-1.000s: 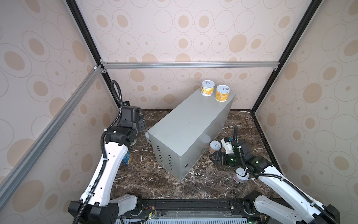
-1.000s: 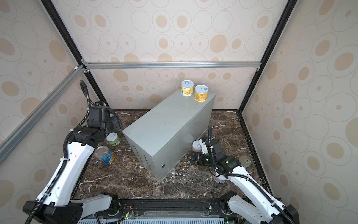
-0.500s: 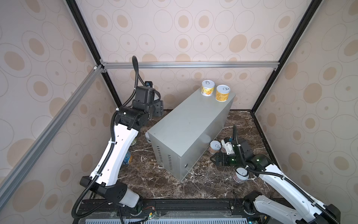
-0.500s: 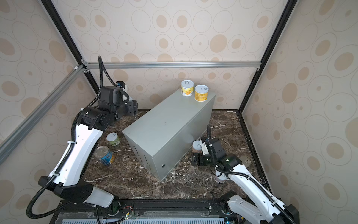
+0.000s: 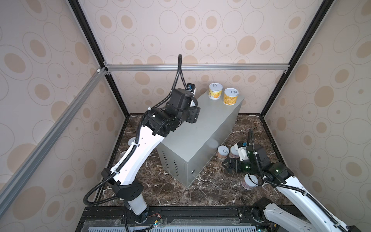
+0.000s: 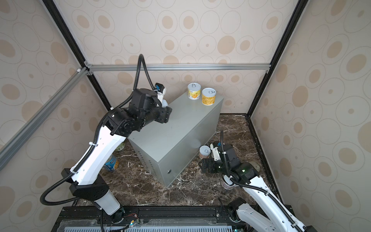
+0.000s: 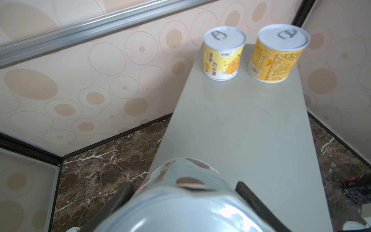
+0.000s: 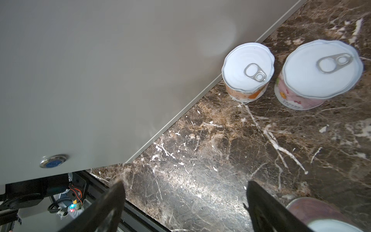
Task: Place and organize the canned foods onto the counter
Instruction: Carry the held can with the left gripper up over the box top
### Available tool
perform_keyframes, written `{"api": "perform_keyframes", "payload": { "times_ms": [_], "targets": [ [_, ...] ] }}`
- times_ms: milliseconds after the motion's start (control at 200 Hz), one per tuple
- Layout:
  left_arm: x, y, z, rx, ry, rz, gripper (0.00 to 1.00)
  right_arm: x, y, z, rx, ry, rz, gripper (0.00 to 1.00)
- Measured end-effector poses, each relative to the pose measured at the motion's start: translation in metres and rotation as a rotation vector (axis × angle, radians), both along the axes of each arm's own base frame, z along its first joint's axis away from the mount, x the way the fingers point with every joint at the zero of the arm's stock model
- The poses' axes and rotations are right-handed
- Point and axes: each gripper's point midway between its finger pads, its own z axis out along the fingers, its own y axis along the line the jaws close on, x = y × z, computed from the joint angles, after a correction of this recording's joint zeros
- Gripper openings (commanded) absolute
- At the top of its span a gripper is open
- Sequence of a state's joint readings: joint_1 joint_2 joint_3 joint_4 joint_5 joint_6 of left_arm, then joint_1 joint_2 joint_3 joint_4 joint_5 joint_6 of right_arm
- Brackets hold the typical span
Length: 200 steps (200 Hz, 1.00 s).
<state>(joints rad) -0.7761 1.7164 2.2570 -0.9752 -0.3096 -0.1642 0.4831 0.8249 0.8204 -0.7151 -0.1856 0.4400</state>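
My left gripper [image 5: 193,114] [image 7: 183,190] is shut on a can [image 7: 180,202] with a pale shiny end. It holds the can above the left edge of the grey counter [image 5: 200,136] [image 6: 176,130]. Two yellow cans [image 5: 215,91] [image 5: 230,96] stand upright at the counter's far end, also seen as yellow cans [image 7: 223,56] [image 7: 279,54] in the left wrist view. My right gripper [image 5: 227,165] [image 8: 183,192] is open and empty, low over the marble beside the counter. An orange-label can [image 8: 248,70] and a pink-label can [image 8: 321,72] stand ahead of it.
Another can [image 5: 250,181] stands under my right arm, and one more can [image 6: 257,166] sits near the right wall. A blue can [image 6: 111,163] and a second can [image 6: 120,146] are on the marble floor [image 5: 212,188] left of the counter. Patterned walls enclose the cell.
My left arm has risen from the floor at the left and swung toward the counter with its can. The right arm has barely moved.
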Motion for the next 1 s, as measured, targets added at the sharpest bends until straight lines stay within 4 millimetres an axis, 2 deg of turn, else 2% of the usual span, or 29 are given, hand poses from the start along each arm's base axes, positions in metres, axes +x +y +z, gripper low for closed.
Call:
{"api": "perform_keyframes", "payload": {
  "times_ms": [200,320,385,565,765,1000],
  "targets": [
    [0.000,-0.040,-0.026,0.044,0.046,-0.076,0.50,0.001,-0.001,-0.002,-0.009,0.005,-0.006,0.96],
    [0.002,-0.051,-0.039,0.060,0.072,-0.101,0.48,0.002,-0.001,-0.007,-0.016,0.014,-0.008,0.96],
    [0.003,-0.055,-0.045,0.067,0.083,-0.107,0.51,0.002,-0.001,-0.012,-0.022,0.025,-0.007,0.96],
    [0.008,-0.060,-0.044,0.061,0.076,-0.109,0.60,0.002,-0.001,-0.024,-0.036,0.054,-0.006,0.96],
    [0.013,-0.067,-0.045,0.059,0.071,-0.113,0.75,0.006,0.002,-0.026,-0.031,0.047,-0.004,0.97],
    [0.021,-0.076,-0.050,0.063,0.068,-0.115,0.86,0.007,0.002,-0.026,-0.034,0.042,0.001,0.97]
  ]
}}
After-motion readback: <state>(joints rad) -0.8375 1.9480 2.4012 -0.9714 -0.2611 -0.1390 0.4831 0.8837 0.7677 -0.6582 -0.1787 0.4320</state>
